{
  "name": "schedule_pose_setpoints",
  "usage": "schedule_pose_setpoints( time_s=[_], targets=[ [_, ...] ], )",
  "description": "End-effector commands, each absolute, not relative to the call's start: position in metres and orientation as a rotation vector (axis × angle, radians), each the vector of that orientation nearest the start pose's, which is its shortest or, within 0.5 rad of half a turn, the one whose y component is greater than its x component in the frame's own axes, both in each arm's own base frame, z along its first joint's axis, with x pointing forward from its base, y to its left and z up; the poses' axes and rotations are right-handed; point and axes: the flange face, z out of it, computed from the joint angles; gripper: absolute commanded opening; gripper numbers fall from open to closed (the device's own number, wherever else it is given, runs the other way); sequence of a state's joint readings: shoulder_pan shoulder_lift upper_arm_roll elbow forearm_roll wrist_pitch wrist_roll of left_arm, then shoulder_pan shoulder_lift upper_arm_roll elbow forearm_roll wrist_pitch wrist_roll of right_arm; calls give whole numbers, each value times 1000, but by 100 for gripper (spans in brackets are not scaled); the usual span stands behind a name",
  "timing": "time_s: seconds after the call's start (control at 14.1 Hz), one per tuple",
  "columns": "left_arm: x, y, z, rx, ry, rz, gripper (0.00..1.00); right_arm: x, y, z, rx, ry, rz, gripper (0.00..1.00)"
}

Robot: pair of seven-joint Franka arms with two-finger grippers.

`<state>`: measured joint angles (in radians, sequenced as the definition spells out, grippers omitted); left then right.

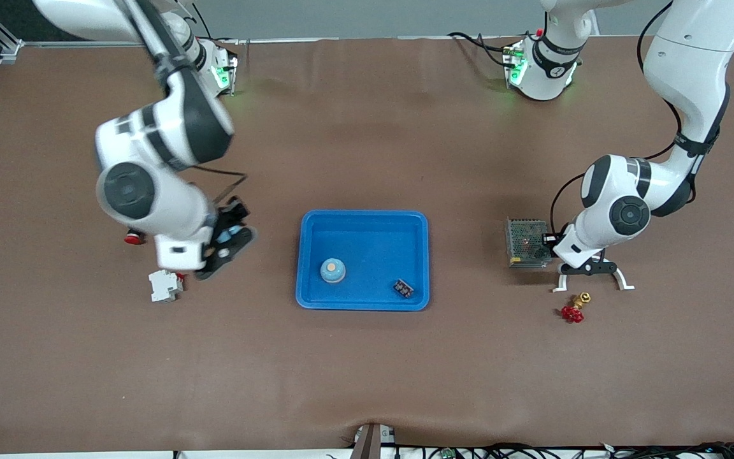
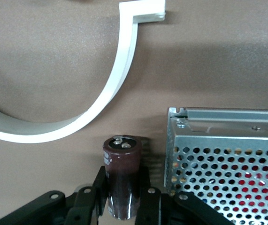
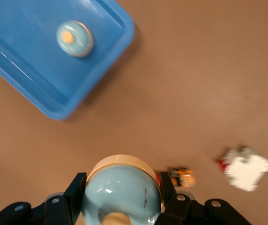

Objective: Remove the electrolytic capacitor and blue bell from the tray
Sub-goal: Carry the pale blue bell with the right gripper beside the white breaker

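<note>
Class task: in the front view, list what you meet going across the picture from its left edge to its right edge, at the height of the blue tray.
Red button → right gripper holding a blue bell → tray → bell in tray → black part → mesh box → left gripper.

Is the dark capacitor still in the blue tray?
Out. The left claw grips the capacitor beside the mesh box, away from the tray.

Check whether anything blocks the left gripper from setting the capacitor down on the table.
Nothing visible does: bare table lies past the capacitor in the left gripper. The grey mesh box stands close beside it.
</note>
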<state>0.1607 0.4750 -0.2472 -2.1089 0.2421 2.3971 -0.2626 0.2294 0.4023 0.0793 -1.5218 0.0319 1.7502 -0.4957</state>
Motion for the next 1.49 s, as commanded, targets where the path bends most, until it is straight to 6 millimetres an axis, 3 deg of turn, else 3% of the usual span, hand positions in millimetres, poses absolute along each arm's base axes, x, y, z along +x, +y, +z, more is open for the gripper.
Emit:
schedule_pose_setpoints(
  time_s=[0.0,0.14,0.21,0.28,0.36,0.57,0.78,0.92,1.0,1.28,1.42],
  targets=[
    [564,-47,181,-3073,52,215,0,645,151,413,-2763,-1369,230,41],
    [565,-47,182,-3073,68,215,0,661,112,399,-2769,-1489,192,41],
    [568,-46,185,-3072,65,210,21,668,89,394,-2735,-1546,178,41],
    [571,-45,189,-3074,59,197,68,677,66,383,-2695,-1614,146,42],
    [572,-43,193,-3073,54,187,100,684,44,373,-2659,-1681,117,42],
    [578,-43,214,-3062,32,172,100,699,-8,342,-2578,-1829,45,42],
    [590,-43,248,-3031,12,219,100,705,-36,316,-2515,-1930,14,42],
    [598,-55,275,-3024,-2,236,100,710,-55,294,-2472,-2010,-26,42],
    [601,-63,285,-3019,-43,238,100,712,-63,286,-2458,-2051,-56,42],
    [606,-134,312,-3033,-256,182,100,705,-89,244,-2394,-2166,-110,42],
    [610,-165,321,-3037,-352,141,100,696,-91,227,-2388,-2160,-104,41]
  ],
)
